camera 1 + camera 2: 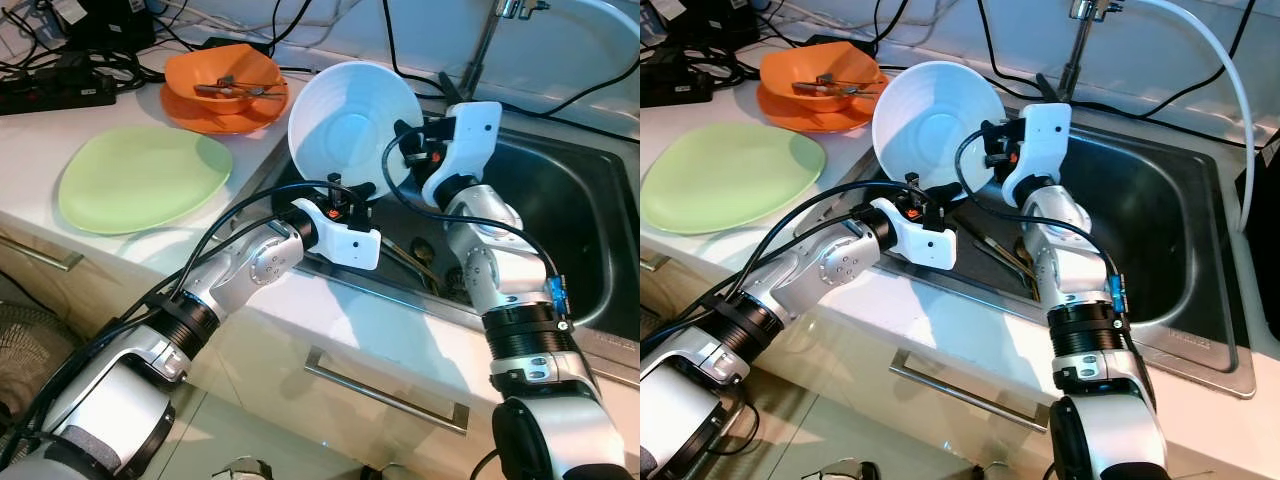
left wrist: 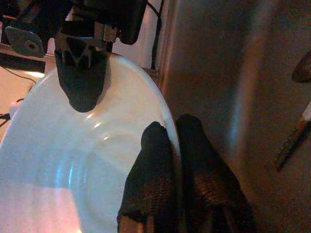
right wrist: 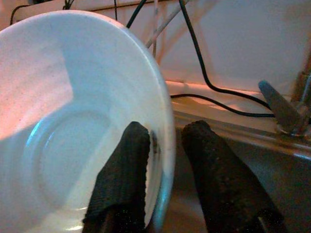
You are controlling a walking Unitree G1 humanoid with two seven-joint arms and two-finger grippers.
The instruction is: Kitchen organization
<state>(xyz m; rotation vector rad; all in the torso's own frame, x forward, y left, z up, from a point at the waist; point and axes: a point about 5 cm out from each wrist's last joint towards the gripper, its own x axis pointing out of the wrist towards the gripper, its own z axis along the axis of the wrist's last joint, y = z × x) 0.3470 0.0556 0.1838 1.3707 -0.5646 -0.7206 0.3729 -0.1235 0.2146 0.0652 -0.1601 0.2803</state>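
A white bowl point(image 1: 345, 125) stands tilted on its edge above the left rim of the steel sink point(image 1: 585, 210), its hollow facing me. My left gripper point(image 1: 338, 195) comes from below and is shut on the bowl's lower rim; in the left wrist view both fingers point(image 2: 150, 170) pinch that rim. My right gripper point(image 1: 405, 140) sits at the bowl's right rim. In the right wrist view one of its fingers point(image 3: 124, 170) lies inside the bowl, while the other stands outside with a gap to the wall.
A pale green plate point(image 1: 140, 180) lies on the counter at left. Behind it an orange bowl point(image 1: 225, 90) holds utensils. A black power strip point(image 1: 50, 90) and cables line the back. Utensils point(image 1: 415, 262) lie in the sink; the faucet point(image 1: 490, 35) rises behind.
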